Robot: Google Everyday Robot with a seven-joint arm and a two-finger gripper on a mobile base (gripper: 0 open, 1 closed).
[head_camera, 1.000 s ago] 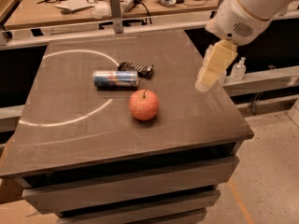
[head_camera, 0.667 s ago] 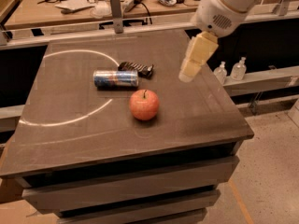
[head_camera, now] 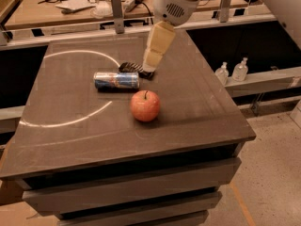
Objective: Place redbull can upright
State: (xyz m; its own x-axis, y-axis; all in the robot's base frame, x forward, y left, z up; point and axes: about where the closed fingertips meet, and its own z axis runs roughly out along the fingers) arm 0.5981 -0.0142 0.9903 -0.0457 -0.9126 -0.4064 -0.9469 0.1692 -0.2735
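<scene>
Nothing's done yet, we reckon: the redbull can [head_camera: 116, 80] lies sideways on the worktop [head_camera: 202, 117] near the apple [head_camera: 145, 105]. The tool [head_camera: 150, 66] hangs just behind it, and we can't tell if it's open.

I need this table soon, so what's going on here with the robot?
A one-armed robot is working at the table. Its pincer hangs over the dark snack packet, just behind the redbull can, and is not touching the can. The can lies on its side, not yet stood upright. A red apple sits in front of the can, apart from it.
</scene>
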